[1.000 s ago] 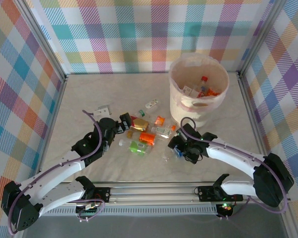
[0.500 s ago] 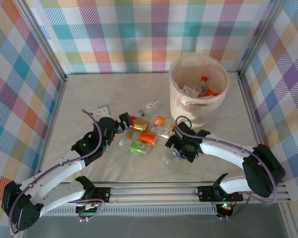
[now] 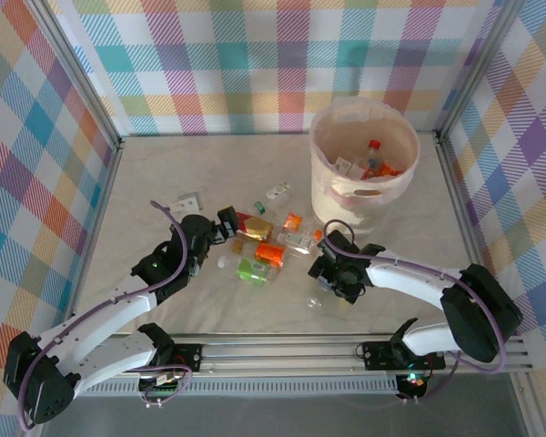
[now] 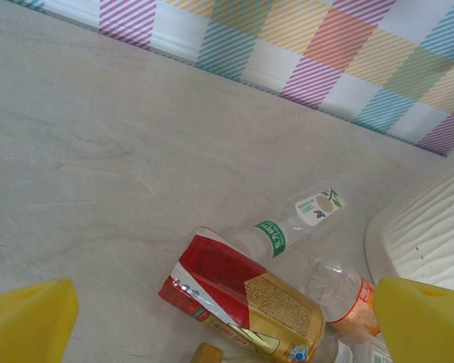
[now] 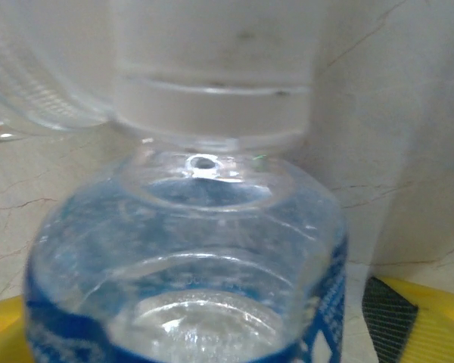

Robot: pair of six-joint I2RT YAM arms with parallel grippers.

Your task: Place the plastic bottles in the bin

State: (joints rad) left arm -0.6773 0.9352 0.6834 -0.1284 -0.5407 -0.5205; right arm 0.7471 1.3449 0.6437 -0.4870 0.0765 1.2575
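Overhead view of a pale table (image 3: 155, 173) walled with pastel plaid. The bin (image 3: 341, 202), a round cream-pink bucket, stands upper right of centre with several bottles inside. The plastic bottles (image 3: 266, 244) left on the table lie in a cluster at mid-frame, just left of the bin. The left gripper (image 3: 226, 221) hangs at the cluster's left edge, jaws wide apart. Its wrist camera shows a red-and-gold bottle (image 4: 238, 291) lying between the yellow fingertips (image 4: 26, 321), touching neither. The right gripper (image 3: 326, 276) sits low at the cluster's right edge, below the bin. Its camera looks closely at a blue-labelled bottle (image 5: 189, 265) between the yellow fingers (image 5: 431, 318); whether they press on it cannot be told.
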